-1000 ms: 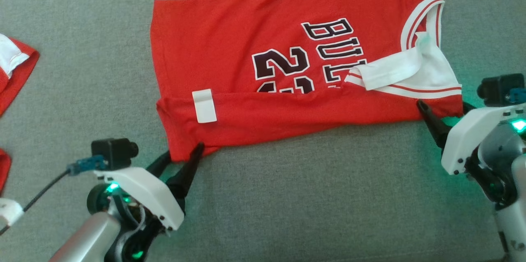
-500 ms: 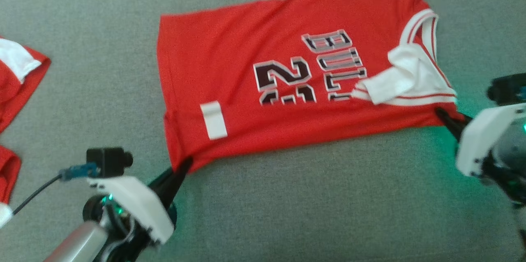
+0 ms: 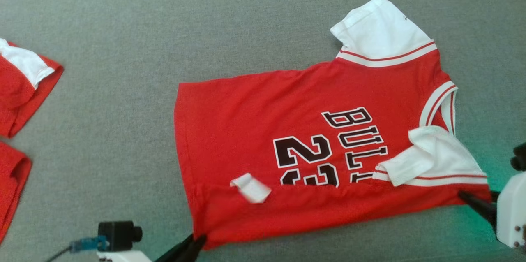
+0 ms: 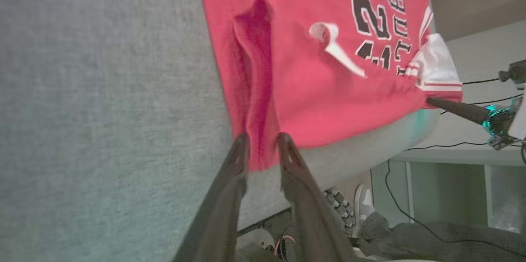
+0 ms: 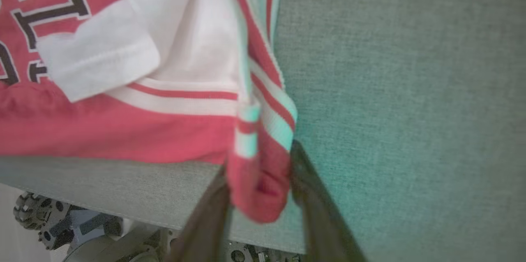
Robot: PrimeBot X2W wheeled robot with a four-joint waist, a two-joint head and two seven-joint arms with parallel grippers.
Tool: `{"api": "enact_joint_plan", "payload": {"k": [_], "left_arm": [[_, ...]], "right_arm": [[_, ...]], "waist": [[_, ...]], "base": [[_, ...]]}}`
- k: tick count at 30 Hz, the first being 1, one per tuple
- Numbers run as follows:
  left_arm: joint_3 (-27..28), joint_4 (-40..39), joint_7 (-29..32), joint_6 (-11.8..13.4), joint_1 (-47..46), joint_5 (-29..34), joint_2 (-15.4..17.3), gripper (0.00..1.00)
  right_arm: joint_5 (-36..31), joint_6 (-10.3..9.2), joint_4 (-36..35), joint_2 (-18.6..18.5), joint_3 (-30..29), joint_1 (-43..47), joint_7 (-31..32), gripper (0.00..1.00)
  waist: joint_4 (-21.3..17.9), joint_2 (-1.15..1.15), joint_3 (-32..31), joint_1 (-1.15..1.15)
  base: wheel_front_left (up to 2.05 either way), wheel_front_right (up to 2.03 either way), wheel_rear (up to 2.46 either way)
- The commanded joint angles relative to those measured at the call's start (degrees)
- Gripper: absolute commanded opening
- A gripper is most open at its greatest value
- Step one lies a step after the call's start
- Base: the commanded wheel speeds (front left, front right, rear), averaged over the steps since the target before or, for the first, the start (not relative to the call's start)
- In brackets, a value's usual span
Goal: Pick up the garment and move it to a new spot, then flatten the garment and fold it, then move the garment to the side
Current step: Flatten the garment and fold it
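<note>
The garment (image 3: 287,122) is a red jersey with white sleeves and dark lettering, lying on the grey table (image 3: 123,27) with its near edge folded over. My left gripper (image 3: 197,240) is at its near-left hem corner. In the left wrist view my left gripper (image 4: 262,144) is shut on a ridge of the garment (image 4: 312,89). My right gripper (image 3: 466,196) is at the near-right shoulder corner. The right wrist view shows my right gripper (image 5: 259,167) shut on a bunched red lobe of the garment (image 5: 123,130). A white tag (image 3: 250,188) curls up near the fold.
Two more red and white garments (image 3: 20,85) (image 3: 10,179) lie at the table's left edge. The table's near edge is just behind both grippers. Below it are a white shelf (image 4: 448,179), cables and a shoe (image 4: 361,200).
Both grippers, open around the garment's near corners a second ago, have closed on them. The head view has shifted, so the garment sits lower and its far sleeve shows. The tag has curled.
</note>
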Motion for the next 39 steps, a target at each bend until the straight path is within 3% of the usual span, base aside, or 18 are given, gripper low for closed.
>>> {"api": "enact_joint_plan", "payload": {"k": [1, 2, 7, 12, 16, 23, 27, 32, 39], "left_arm": [[1.82, -1.05, -0.98, 0.18, -1.50, 0.46, 0.54, 0.46], [1.63, -0.39, -1.66, 0.42, -1.50, 0.92, -0.19, 1.00], [1.37, 1.72, -3.50, 1.06, -1.20, 2.40, -1.16, 1.00], [4.68, 0.55, -5.36, 2.87, -1.40, 3.79, 1.96, 1.00], [7.96, -0.42, -6.44, 5.67, -6.22, 7.38, 4.28, 1.00], [7.73, 5.46, -6.59, 8.33, -25.22, 15.05, -1.04, 1.00], [3.79, 13.34, -4.41, 6.26, -33.85, 17.07, -6.07, 1.00], [0.73, 20.45, -2.73, 3.50, -40.02, 18.15, -9.87, 1.00], [-1.47, 25.85, -2.08, 0.87, -42.66, 18.22, -12.30, 1.00]], "right_arm": [[-0.60, -0.05, -1.81, -2.50, -0.72, -0.44, -0.70, 1.00], [-1.12, -0.05, -1.87, -2.15, -0.80, -0.30, -1.28, 1.00], [-2.57, -0.05, -2.95, -1.18, -2.02, -0.93, -3.26, 1.00], [-2.24, -0.05, -6.92, -3.46, -4.19, -2.91, -3.34, 1.00], [-3.59, -0.05, -10.97, -4.44, -5.04, -10.11, -3.64, 1.00], [-14.21, -0.05, -5.21, 0.56, -2.17, -30.42, -8.70, 1.00], [-18.63, -0.05, 3.56, 3.70, 1.52, -38.74, -10.96, 1.00], [-21.33, -0.05, 13.48, 6.74, 3.69, -45.99, -13.59, 1.00], [-23.43, -0.05, 24.11, 7.51, 6.11, -49.96, -17.17, 1.00]], "waist": [[0.02, 0.00, -0.21, 0.00], [-0.01, 0.00, -0.42, 0.00], [-0.17, 0.00, -1.03, 0.00], [-0.05, 0.00, -0.39, 0.00], [0.49, 0.00, 2.38, 0.00], [3.78, 0.00, 11.69, 0.00], [6.11, 0.00, 14.29, 0.00], [7.97, 0.00, 16.32, 0.00], [9.31, 0.00, 16.00, 0.00]], "base": [[0.00, 0.00, 0.00], [0.00, 0.00, 0.00], [0.00, 0.00, 0.00], [0.00, 0.00, 0.00], [0.00, 0.00, 0.00], [0.00, 0.00, 0.00], [0.00, 0.00, 0.00], [0.00, 0.00, 0.00], [0.00, 0.00, 0.00]]}}
